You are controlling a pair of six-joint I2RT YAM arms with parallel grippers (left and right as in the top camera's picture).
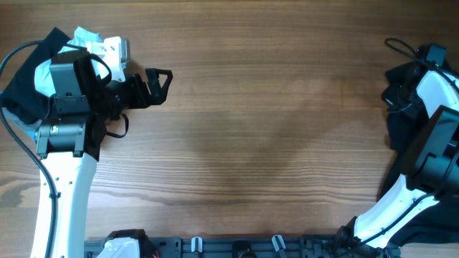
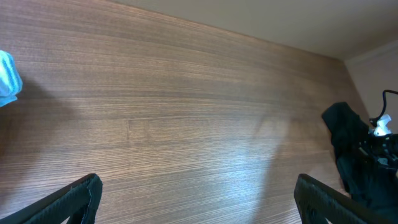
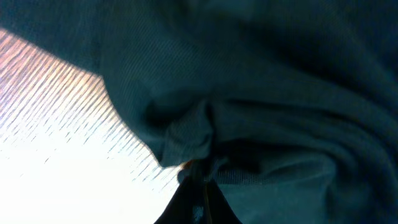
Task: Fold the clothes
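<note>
- At the table's (image 1: 272,129) right edge, the right gripper (image 3: 196,186) is sunk in a heap of dark garment (image 3: 261,93); its fingers meet almost at a point, with a bunched fold of the fabric pinched at their tips
- The left gripper (image 1: 159,82) hovers over bare wood at the far-left side, pointing toward the centre, fingers spread wide with nothing between them
- Behind the left arm lies a light blue and white cloth (image 1: 90,39) on top of another dark cloth (image 1: 21,86); whether these are finished folds cannot be told from here
- The step in hand looks like the pick: one piece is being taken from the right-hand heap, and no folding of it has begun, since the middle of the table holds no garment
- The next move calls for lifting the pinched fold clear of the heap and carrying it to the open centre to be spread flat, with the left gripper free to catch an opposite edge
- Only a small fold is held, so the cloth may slip or drag its neighbours along
</note>
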